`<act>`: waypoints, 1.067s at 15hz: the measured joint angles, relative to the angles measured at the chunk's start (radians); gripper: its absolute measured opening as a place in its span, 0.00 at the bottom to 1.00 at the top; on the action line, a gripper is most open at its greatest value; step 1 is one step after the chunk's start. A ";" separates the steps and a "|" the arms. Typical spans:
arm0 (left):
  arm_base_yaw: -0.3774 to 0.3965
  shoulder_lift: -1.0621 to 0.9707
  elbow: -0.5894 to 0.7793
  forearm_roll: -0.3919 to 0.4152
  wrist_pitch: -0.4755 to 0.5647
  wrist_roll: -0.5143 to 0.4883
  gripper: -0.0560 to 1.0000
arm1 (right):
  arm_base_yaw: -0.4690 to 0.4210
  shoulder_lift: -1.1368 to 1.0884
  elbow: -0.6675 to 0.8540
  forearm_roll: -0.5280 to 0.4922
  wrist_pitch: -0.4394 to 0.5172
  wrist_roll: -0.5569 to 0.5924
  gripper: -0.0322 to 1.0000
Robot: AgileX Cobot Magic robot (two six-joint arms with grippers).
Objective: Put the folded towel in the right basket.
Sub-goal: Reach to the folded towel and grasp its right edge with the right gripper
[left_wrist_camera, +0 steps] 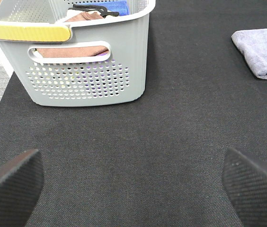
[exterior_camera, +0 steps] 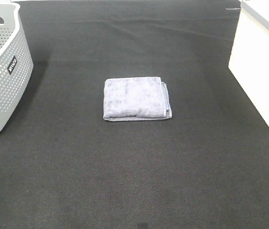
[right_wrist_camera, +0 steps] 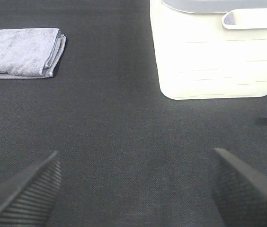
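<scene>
A folded grey-lavender towel [exterior_camera: 135,98] lies flat in the middle of the black mat. It also shows in the left wrist view [left_wrist_camera: 263,51] and the right wrist view [right_wrist_camera: 23,52]. The right basket [exterior_camera: 263,62] is white and stands at the right edge; the right wrist view shows its wall [right_wrist_camera: 214,56]. Neither arm appears in the high view. My left gripper [left_wrist_camera: 133,187] is open and empty over bare mat, well short of the towel. My right gripper [right_wrist_camera: 136,189] is open and empty over bare mat, in front of the white basket.
A grey perforated basket [exterior_camera: 1,71] stands at the left edge; in the left wrist view its wall [left_wrist_camera: 84,71] shows, with a yellow-wrapped handle and brown and blue cloths inside. The black mat [exterior_camera: 134,181] covers the table.
</scene>
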 joint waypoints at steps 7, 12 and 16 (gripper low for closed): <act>0.000 0.000 0.000 0.000 0.000 0.000 0.98 | 0.000 0.000 0.000 0.000 0.000 0.000 0.80; 0.000 0.000 0.000 0.000 0.000 0.000 0.98 | 0.000 0.000 0.000 0.000 0.000 0.000 0.80; 0.000 0.000 0.000 0.000 0.000 0.000 0.98 | 0.000 0.000 0.000 0.000 0.000 0.000 0.80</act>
